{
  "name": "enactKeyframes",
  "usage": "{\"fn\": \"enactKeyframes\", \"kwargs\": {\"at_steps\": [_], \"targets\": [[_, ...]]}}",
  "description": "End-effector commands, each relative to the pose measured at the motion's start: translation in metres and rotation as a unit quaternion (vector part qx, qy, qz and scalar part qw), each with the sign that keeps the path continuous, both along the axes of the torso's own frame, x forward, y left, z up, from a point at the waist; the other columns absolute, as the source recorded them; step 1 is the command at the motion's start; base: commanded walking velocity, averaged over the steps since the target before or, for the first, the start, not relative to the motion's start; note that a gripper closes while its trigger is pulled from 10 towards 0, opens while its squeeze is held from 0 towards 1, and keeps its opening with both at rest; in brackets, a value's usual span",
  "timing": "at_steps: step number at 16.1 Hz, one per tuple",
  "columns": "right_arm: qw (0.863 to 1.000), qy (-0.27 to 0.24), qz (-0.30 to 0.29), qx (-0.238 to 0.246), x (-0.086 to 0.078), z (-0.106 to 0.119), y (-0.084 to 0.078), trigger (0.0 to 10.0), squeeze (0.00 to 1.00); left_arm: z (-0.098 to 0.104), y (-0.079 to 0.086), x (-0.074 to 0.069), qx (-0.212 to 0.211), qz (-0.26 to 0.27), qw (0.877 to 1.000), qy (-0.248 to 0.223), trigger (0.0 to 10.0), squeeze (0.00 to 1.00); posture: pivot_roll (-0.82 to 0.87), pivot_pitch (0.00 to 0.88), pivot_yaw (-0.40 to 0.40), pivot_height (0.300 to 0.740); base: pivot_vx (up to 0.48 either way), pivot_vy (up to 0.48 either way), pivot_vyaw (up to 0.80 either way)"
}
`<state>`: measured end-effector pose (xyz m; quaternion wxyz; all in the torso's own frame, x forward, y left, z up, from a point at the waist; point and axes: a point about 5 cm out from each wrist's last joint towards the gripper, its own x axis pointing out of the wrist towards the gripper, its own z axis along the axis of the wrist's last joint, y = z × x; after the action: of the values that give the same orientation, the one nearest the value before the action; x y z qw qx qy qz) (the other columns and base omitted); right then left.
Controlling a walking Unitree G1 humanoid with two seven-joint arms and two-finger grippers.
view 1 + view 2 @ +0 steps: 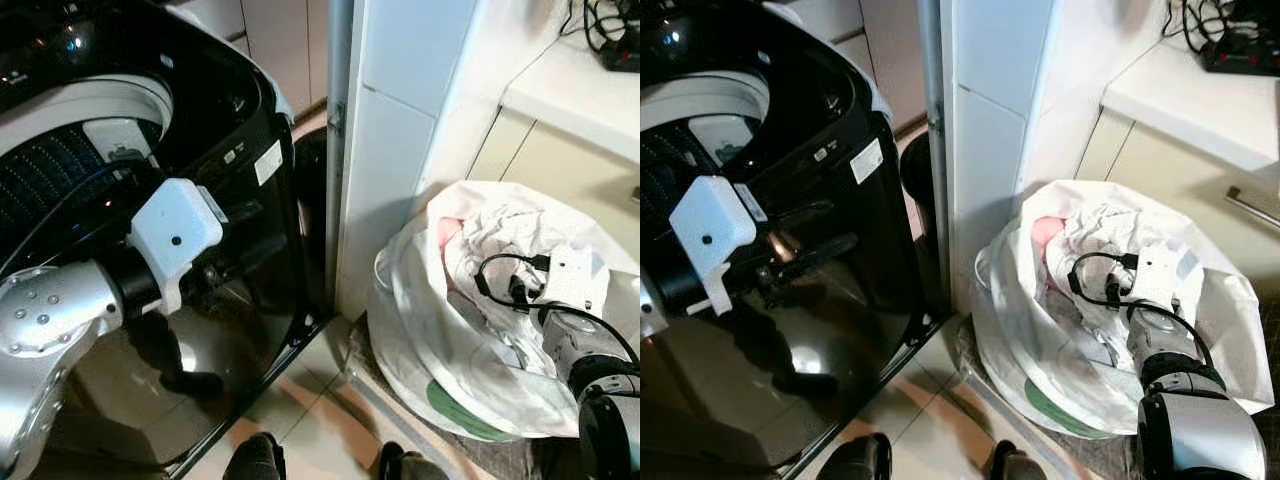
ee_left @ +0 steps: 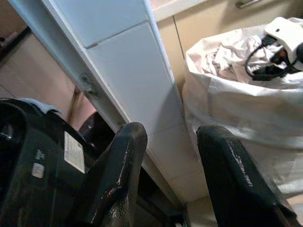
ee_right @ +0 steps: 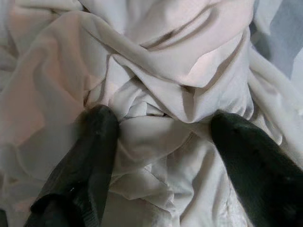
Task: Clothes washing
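A black top-loading washing machine [image 1: 250,130] stands on the left with its lid up and its drum [image 1: 60,170] exposed. To the right, a white laundry bag [image 1: 450,350] on the floor holds crumpled white and pink clothes [image 1: 500,225]. My right gripper [image 3: 163,127] is down inside the bag. It is open, its fingers [image 3: 90,142] pressed into the white cloth [image 3: 156,61] on either side of a fold. My left gripper [image 2: 168,161] is held open and empty in front of the washer's front panel, pointing toward the bag.
A white tiled pillar [image 1: 390,130] separates washer and bag. A counter [image 1: 590,90] with a cabinet beneath it runs behind the bag, with a black power strip [image 1: 1240,50] on top. My feet [image 1: 255,460] stand on the tiled floor between the two.
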<state>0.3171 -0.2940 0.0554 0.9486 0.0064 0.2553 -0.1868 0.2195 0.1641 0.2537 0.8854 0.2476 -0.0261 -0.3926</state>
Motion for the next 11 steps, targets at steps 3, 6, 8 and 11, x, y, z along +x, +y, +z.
{"fn": "enactKeyframes", "kwargs": {"at_steps": [3, 6, 8, 11], "targets": [[1.0, 0.005, -0.016, 0.02, -0.005, -0.008, 0.002, 0.0, 0.0, 0.002, -0.001, -0.007, 0.002, -0.01, 1.0, 0.01, 10.0, 0.0, 0.38, 0.232, 0.042, 0.74, 0.0, 0.0, 0.0], [0.999, 0.001, -0.018, 0.028, -0.004, -0.008, 0.004, 0.0, 0.0, 0.0, -0.002, -0.011, 0.006, -0.024, 0.999, 0.027, 10.0, 0.0, 0.37, 0.227, 0.048, 0.74, 0.0, 0.0, 0.0], [0.999, -0.001, -0.019, 0.032, -0.004, -0.008, 0.004, 0.0, 0.0, -0.002, -0.005, -0.013, -0.002, -0.038, 0.998, 0.041, 10.0, 0.0, 0.37, 0.223, 0.052, 0.74, 0.0, 0.0, 0.0], [0.999, -0.008, -0.023, 0.038, -0.003, -0.006, 0.003, 0.0, 0.0, -0.004, -0.01, -0.017, -0.02, -0.064, 0.995, 0.07, 10.0, 0.0, 0.37, 0.214, 0.059, 0.74, 0.0, 0.0, 0.0]]}}
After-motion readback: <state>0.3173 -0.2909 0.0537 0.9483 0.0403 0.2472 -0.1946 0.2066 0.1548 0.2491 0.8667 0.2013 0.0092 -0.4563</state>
